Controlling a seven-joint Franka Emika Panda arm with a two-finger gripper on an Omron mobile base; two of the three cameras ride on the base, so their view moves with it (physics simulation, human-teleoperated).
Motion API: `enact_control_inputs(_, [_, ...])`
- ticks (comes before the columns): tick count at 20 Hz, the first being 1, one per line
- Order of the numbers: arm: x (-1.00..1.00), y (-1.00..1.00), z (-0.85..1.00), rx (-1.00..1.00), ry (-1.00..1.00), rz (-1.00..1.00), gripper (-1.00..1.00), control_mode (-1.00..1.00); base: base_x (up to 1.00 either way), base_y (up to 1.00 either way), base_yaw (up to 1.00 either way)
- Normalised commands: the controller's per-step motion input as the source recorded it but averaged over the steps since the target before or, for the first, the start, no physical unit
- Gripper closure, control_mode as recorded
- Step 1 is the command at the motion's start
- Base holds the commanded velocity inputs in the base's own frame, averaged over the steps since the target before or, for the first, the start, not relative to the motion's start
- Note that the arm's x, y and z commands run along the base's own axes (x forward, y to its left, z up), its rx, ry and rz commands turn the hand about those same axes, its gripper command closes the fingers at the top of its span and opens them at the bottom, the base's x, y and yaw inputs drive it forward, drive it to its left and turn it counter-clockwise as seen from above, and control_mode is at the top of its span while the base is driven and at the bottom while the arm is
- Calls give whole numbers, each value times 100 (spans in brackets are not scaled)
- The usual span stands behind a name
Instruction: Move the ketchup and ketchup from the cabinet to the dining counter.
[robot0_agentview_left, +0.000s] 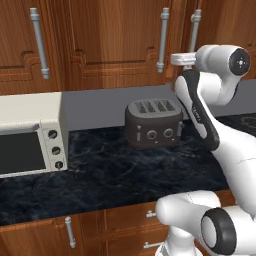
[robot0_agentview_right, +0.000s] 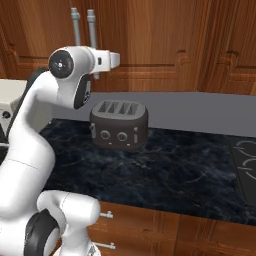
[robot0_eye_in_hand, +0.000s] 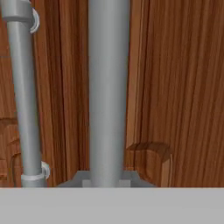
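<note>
Left to right: oven (robot0_agentview_left: 30, 135), toaster (robot0_agentview_left: 153, 122), then the arm. The gripper (robot0_eye_in_hand: 107, 181) is clamped on a cabinet (robot0_agentview_left: 105, 40) bar handle (robot0_eye_in_hand: 108, 87) (doors closed, so the ketchup bottles cannot be located).

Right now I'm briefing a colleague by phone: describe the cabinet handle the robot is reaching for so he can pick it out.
Above the black counter with the toaster, the reddish-brown wall cabinet carries two vertical silver bar handles close together. It is the right handle of that pair; unlike the left handle, its lower end is hidden behind the white arm.
</note>
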Motion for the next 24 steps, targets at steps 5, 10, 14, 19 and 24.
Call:
enact_control_inputs(5, [-100,-59,0,0,0,8,100,-100,0,0,0])
enact_control_inputs(10, [-100,-67,0,-1,0,8,100,-100,0,0,0])
enact_control_inputs(14, [-100,-44,0,-2,3,10,-100,-100,0,0,0])
enact_control_inputs(19, [-100,-46,0,-1,4,10,-100,-100,0,0,0])
enact_control_inputs(24, [-84,4,0,-1,4,2,-100,-100,0,0,0])
